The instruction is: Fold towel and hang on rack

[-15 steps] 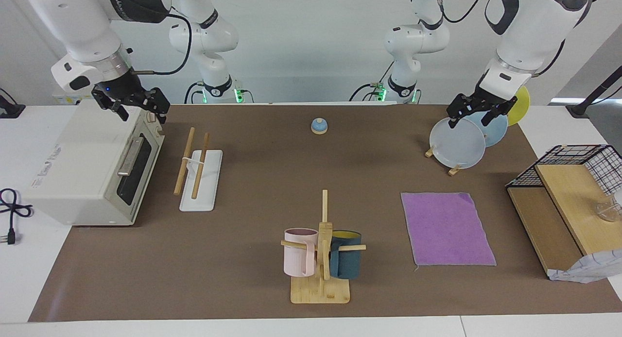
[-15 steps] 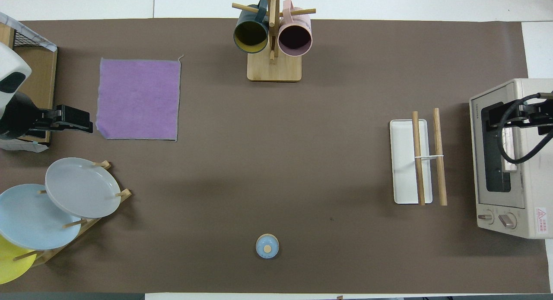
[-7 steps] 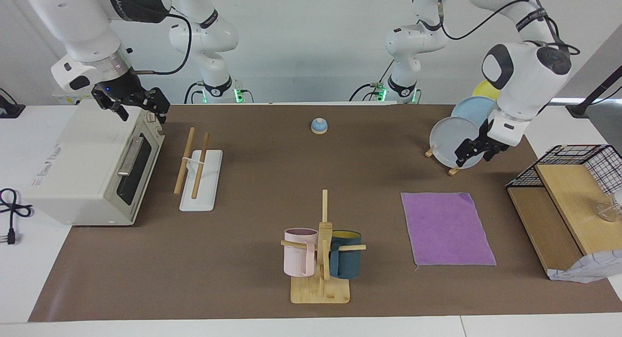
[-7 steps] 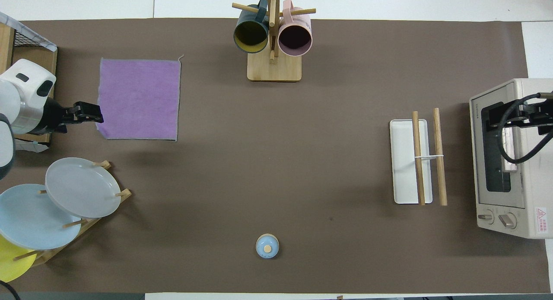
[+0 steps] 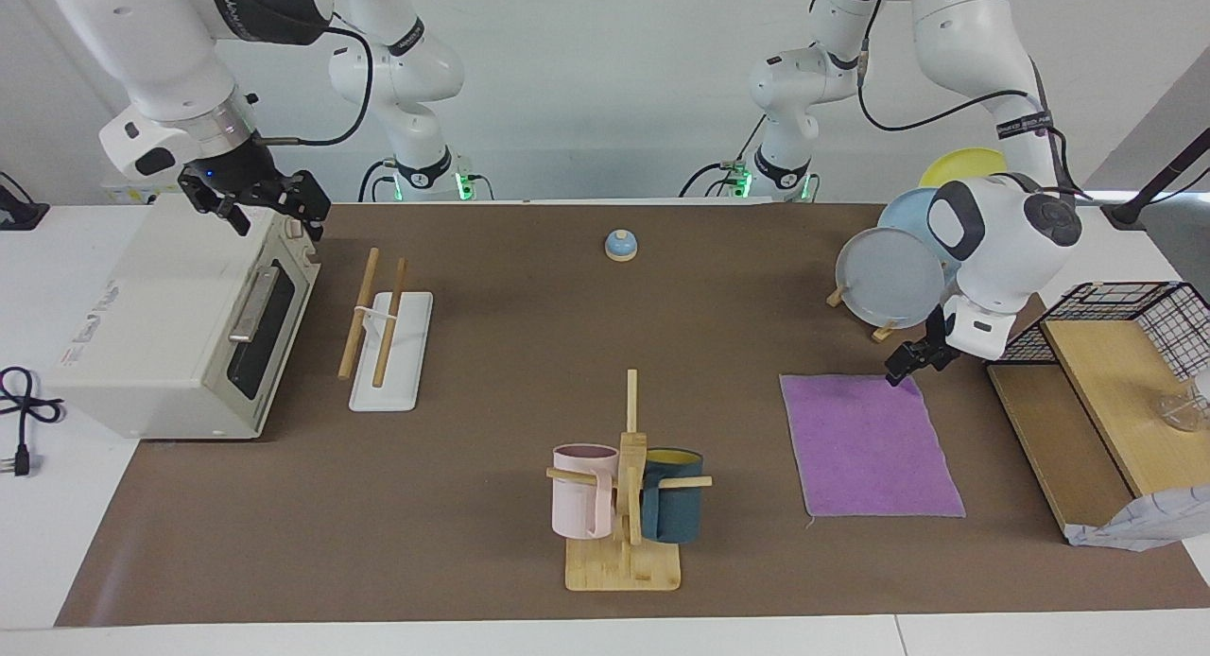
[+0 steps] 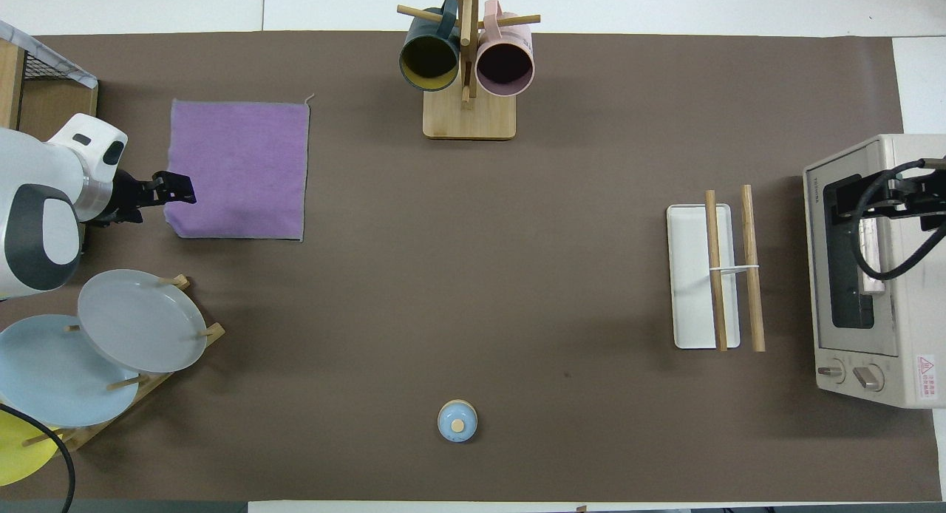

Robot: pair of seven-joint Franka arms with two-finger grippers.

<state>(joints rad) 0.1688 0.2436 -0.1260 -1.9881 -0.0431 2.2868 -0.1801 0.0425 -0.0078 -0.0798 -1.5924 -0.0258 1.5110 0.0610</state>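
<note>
- Two mugs, one pink (image 5: 583,491) and one dark teal (image 5: 673,507), hang on a bamboo mug stand (image 5: 625,543) at the table edge farthest from the robots, roughly between the towel and the rack.
- Three plates, grey (image 5: 887,276), pale blue (image 6: 52,370) and yellow (image 5: 959,163), lean in a wooden plate stand just nearer to the robots than the towel; a wooden shelf with a black wire basket (image 5: 1125,308) stands beside the towel at the left arm's end.
- A white toaster oven (image 5: 175,320) sits at the right arm's end, and a small blue bell (image 5: 620,246) sits near the robots at mid-table.
- The left gripper (image 5: 907,365) is low over the corner of the square purple towel (image 5: 865,445) nearest the robots and the shelf; its fingers are parted and do not touch the cloth.
- The right gripper (image 5: 274,207) hangs over the oven's top front edge, its fingers spread, holding nothing.
- The towel lies flat and unfolded, purple face up, its edges about parallel with the table's.
- The rack (image 5: 388,344), a white rectangular base with two light wooden rods, stands in front of the oven door, well apart from the towel; its long axis runs toward and away from the robots.
</note>
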